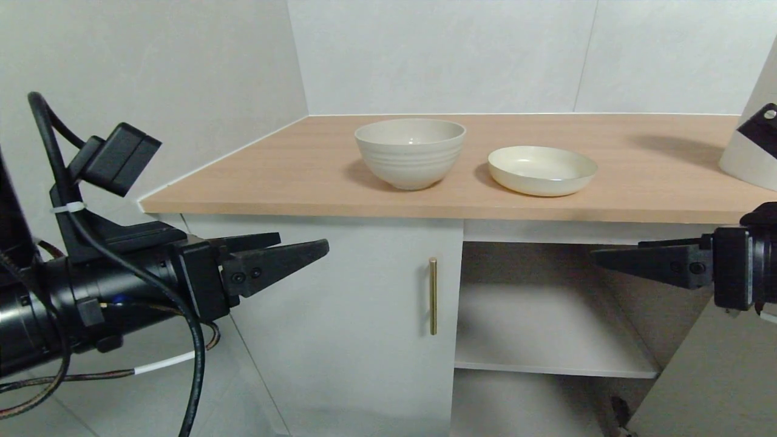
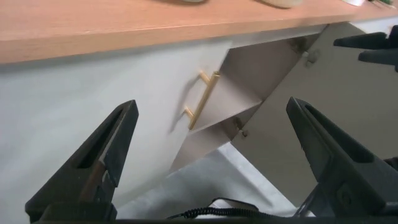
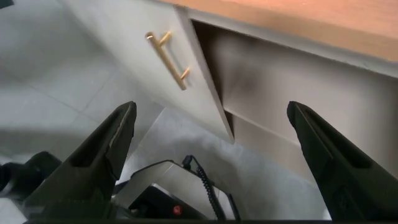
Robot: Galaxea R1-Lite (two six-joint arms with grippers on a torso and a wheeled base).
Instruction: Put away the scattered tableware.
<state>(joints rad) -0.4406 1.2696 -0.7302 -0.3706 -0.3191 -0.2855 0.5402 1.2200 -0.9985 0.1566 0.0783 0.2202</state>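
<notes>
1. Jaws of the left gripper (image 1: 303, 243) and of the right gripper (image 1: 619, 254) are spread apart and hold nothing. Both grippers hang in front of the cupboard, lower than the bench (image 1: 291, 176) top.
2. The deep bowl (image 1: 410, 152) stands upright on the bench. The shallow plate (image 1: 542, 170) lies near it on the robot's right, with a small gap between them.
3. Under the bench, the right side of the cupboard is open and shows a shelf (image 1: 546, 340). The left door (image 1: 340, 315), with its brass handle (image 1: 433, 295), is shut.
4. My judgement is that the task is only at its start. The storage place is already accessible, but neither piece is put away yet.
5. What remains, as I see it, is to grasp the bowl and the plate one after the other and bring each down to the shelf. Perhaps the cupboard must also be closed afterwards.
</notes>
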